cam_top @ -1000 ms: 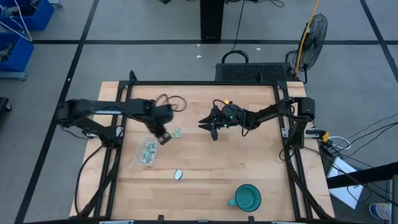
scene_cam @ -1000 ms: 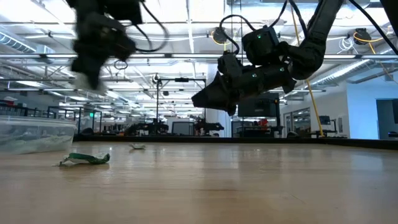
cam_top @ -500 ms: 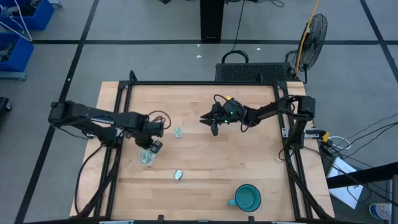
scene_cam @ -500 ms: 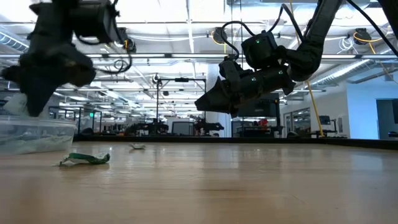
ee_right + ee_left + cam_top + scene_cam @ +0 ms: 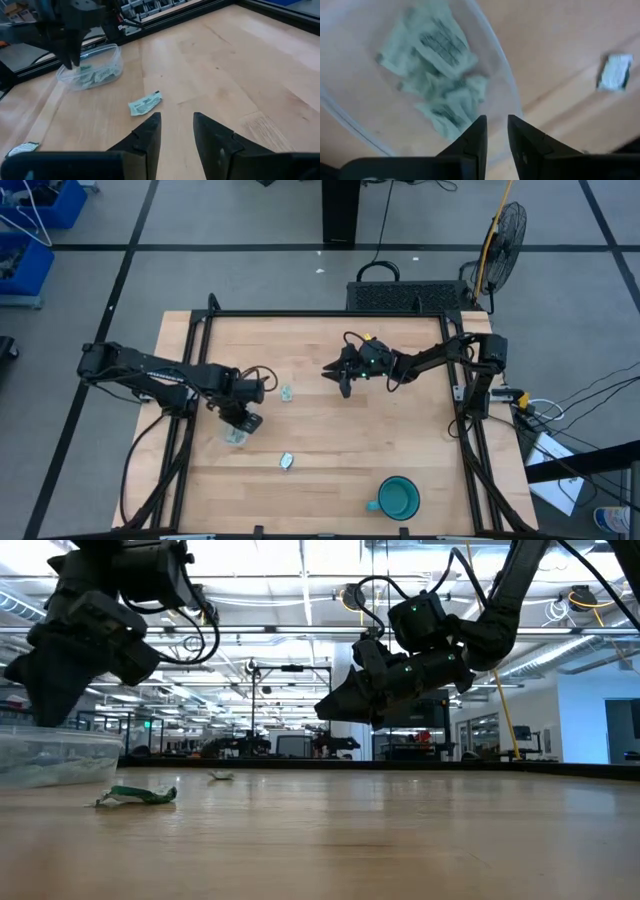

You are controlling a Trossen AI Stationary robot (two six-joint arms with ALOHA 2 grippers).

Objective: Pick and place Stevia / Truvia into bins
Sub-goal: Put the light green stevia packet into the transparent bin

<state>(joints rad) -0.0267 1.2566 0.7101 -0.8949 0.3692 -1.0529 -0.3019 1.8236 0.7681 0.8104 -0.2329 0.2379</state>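
Note:
The clear tub (image 5: 234,437) sits near the table's left side with several pale green and white sachets (image 5: 440,85) lying flat in it. My left gripper (image 5: 243,420) hangs just above the tub (image 5: 350,120), fingers pointing down, open by a narrow gap with nothing between them (image 5: 497,131). One sachet (image 5: 286,393) lies flat on the wood to the right of the tub, another (image 5: 286,462) nearer the near edge. My right gripper (image 5: 344,385) hovers open above the table's middle (image 5: 176,125), touching nothing.
A teal mug (image 5: 398,497) stands near the near edge, right of centre. A black frame (image 5: 330,314) runs around the tabletop. A loose sachet lies between the two grippers, and bare wood right of the mug. The low view shows the tub (image 5: 55,755) and the nearer sachet (image 5: 135,796).
My left gripper has swung from beside the loose sachet toward the table's left and near edge, and now stands over the tub, lower than before. The right arm has drawn slightly toward the far edge. The loose sachets lie where they were.

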